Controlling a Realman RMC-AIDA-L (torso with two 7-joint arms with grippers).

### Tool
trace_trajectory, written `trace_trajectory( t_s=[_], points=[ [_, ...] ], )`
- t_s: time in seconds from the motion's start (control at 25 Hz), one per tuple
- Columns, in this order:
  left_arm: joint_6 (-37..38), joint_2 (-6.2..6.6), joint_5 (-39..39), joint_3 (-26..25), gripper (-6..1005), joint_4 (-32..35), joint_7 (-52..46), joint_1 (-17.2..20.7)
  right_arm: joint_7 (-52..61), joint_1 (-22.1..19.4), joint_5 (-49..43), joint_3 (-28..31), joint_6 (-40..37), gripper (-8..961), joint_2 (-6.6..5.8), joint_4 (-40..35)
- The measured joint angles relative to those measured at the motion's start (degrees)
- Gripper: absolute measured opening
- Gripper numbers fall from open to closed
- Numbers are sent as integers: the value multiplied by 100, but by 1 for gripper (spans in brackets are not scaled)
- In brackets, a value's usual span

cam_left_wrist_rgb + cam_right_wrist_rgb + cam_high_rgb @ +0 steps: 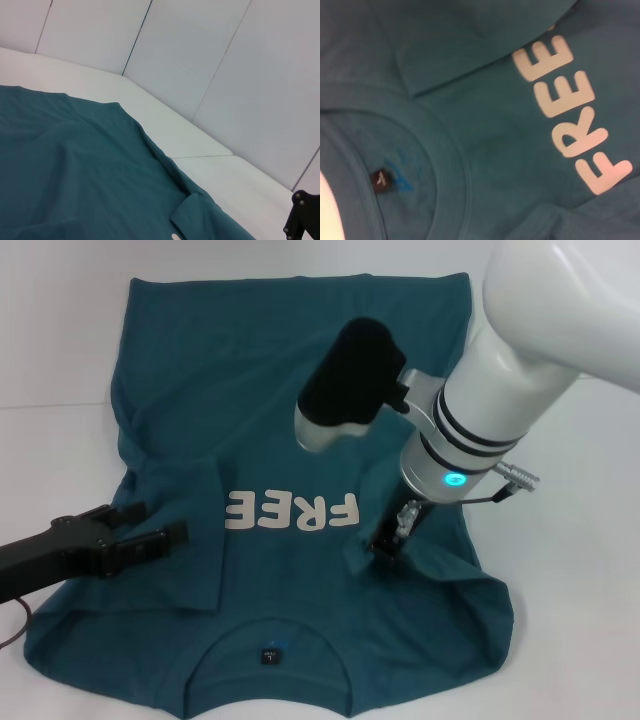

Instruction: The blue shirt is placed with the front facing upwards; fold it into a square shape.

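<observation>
— What are you seeing nearest to you?

— You're looking at the collar [268, 640] of the blue shirt [250, 370], lying at the near edge of the white table [50, 350] with its small dark neck tag [270, 655] showing. The shirt is lying front up, and only the left sleeve is sitting folded in over the body.

— And your left gripper?

— Your left gripper [160, 525] is hanging low over the folded left sleeve [175, 540], its two black fingers standing apart with nothing between them.

— The right one?

— Your right gripper [392, 545] is drawing the right sleeve [420, 560] in over the body, just beside the end of the off-white "FREE" print [290, 510]. Whether its fingers are pinching the cloth – you cannot tell, since they are pointing straight down into the fabric.

— Farther out?

— The shirt's body is stretching away across the table, wrinkled a little on the left side, and its hem [300, 280] is lying flat at the far edge.
</observation>
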Motion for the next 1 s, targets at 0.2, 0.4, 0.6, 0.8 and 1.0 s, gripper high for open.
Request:
trace_trajectory(
  t_s=[0.2,0.4,0.6,0.8,1.0],
  points=[
    [0,0,0,-1,887,0,-2,0,112,220,189,291,8,13,-6,373],
    [3,0,0,-1,888,0,-9,-1,95,385,322,553,81,13,-15,721],
    [25,0,-1,3,888,0,-9,-8,166,500,319,632,211,14,-16,952],
    [28,0,-1,15,888,0,-4,-9,266,540,279,829,359,14,-44,1101],
    [28,0,4,17,888,0,-5,-9,286,605,276,1046,428,14,-49,1209]
  ],
)
